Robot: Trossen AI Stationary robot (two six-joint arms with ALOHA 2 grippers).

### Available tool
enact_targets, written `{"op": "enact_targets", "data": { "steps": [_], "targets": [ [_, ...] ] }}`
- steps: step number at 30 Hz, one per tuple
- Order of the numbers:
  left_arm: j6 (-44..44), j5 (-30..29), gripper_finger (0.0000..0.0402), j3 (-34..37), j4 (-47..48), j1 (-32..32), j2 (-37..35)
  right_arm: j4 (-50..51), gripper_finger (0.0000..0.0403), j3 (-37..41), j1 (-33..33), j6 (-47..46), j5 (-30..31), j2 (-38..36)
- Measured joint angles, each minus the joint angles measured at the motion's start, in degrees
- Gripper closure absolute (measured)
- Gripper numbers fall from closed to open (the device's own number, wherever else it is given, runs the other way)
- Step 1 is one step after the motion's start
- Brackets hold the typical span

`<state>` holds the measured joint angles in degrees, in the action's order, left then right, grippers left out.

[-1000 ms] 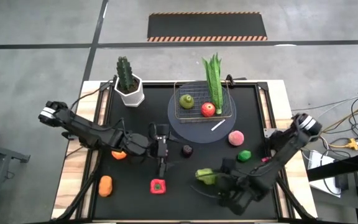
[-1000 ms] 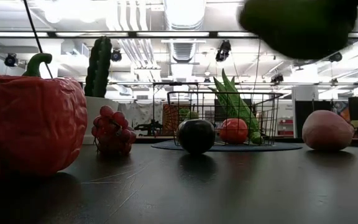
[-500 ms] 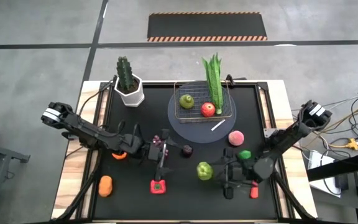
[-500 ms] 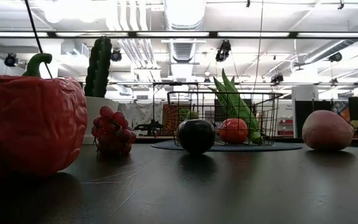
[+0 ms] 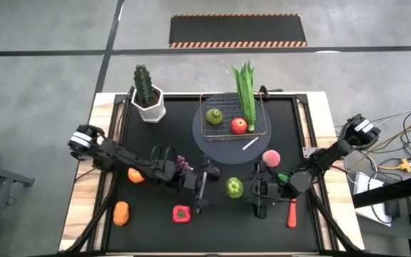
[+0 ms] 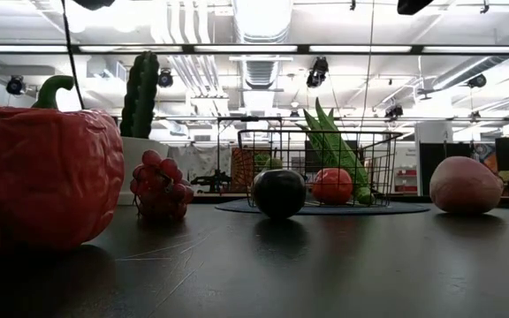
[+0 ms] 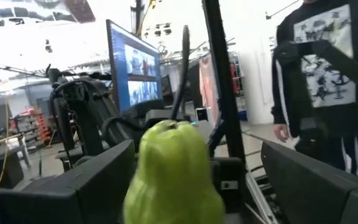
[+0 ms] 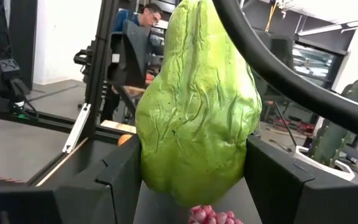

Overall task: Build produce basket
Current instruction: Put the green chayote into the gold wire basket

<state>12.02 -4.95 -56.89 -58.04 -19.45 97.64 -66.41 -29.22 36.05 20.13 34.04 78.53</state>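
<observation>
Step in hand: we judge this a hand-over or a carry of the green wrinkled fruit (image 5: 235, 188) in mid-air, on its way to the basket (image 5: 257, 121)

Right pincer (image 5: 252, 191): clamped on the green wrinkled fruit; both fingers press its flanks in the right wrist view

Left pincer (image 5: 208, 187): fingers apart, facing the right pincer; the fruit sits in the gap with daylight on either side, so no grip from this side yet

Fruit relative to pincers: directly between the two tips, held by the right and just ahead of the left

Long axis: narrow end up and broad end down between the fingers in both wrist views; we read it as roughly upright, crosswise to the closing direction

Basket relative to pincers: off to the side of both, toward the table's far edge, well apart, lower than the fruit itself; it sits on the grey disc (image 5: 220, 149)

Nearer arm: neither clearly; we take the right as the natural carrier, since it has the grip

Risk: if both release together, the fruit drops short of the basket
</observation>
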Motion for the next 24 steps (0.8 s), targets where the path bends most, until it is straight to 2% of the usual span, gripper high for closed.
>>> {"op": "enact_targets", "data": {
  "steps": [9, 13, 19, 24],
  "targets": [
    [-2.28, 1.32, 0.0071, -6.84, 0.03, 1.50, 6.14, 0.07, 0.0179, 0.31, 0.00, -1.06, 0.42, 0.08],
    [-2.37, 2.49, 0.0087, -7.80, -0.01, 1.49, 6.65, 0.08, 0.0179, 0.43, 0.02, -1.06, 0.44, 0.08],
    [-2.65, 1.11, 0.0164, -7.54, 0.17, 1.52, 6.59, 0.18, 0.0176, 0.45, 0.04, -1.06, 0.43, 0.08],
    [-2.89, -0.17, 0.0256, -7.54, 1.15, 1.87, 6.47, 0.31, 0.0141, 0.49, 0.04, -1.92, 0.55, 0.07]
  ]
}}
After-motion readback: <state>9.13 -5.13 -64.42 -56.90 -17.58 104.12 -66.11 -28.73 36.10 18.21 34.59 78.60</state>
